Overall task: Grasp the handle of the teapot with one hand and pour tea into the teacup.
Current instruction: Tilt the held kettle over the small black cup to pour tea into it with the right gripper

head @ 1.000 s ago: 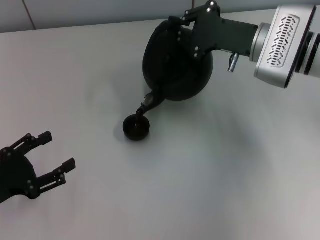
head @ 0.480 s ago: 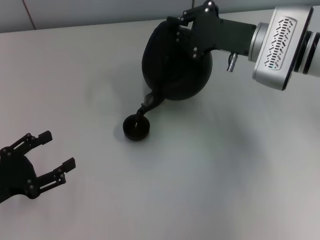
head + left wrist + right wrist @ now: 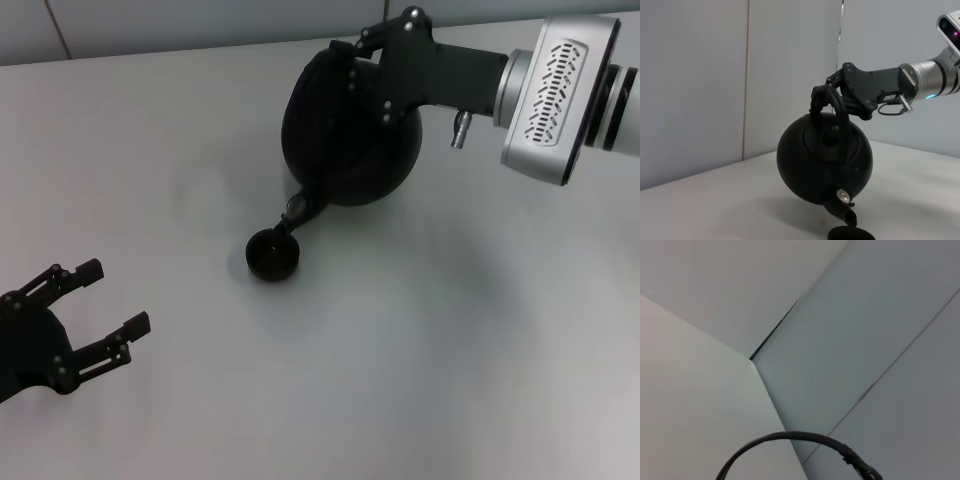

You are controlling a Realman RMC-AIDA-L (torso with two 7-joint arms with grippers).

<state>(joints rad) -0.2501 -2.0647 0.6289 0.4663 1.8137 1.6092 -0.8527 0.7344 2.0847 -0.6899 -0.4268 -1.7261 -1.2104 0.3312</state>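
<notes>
The large black teapot (image 3: 345,140) hangs tilted above the white table, its spout (image 3: 297,211) pointing down over the small black teacup (image 3: 272,255). My right gripper (image 3: 362,47) is shut on the arched handle (image 3: 838,109) at the pot's top. The left wrist view shows the teapot (image 3: 825,160) from the side, with the right gripper (image 3: 822,97) on the handle and the spout tip just above the teacup (image 3: 850,234). My left gripper (image 3: 115,295) is open and empty at the near left, well away from the cup.
The white table (image 3: 420,360) runs to a pale wall (image 3: 700,75) at the back. The right wrist view shows only the table, the walls and a black cable arc (image 3: 790,436).
My right gripper and the teapot have shifted slightly left and turned a little. The teacup and the left arm have not moved.
</notes>
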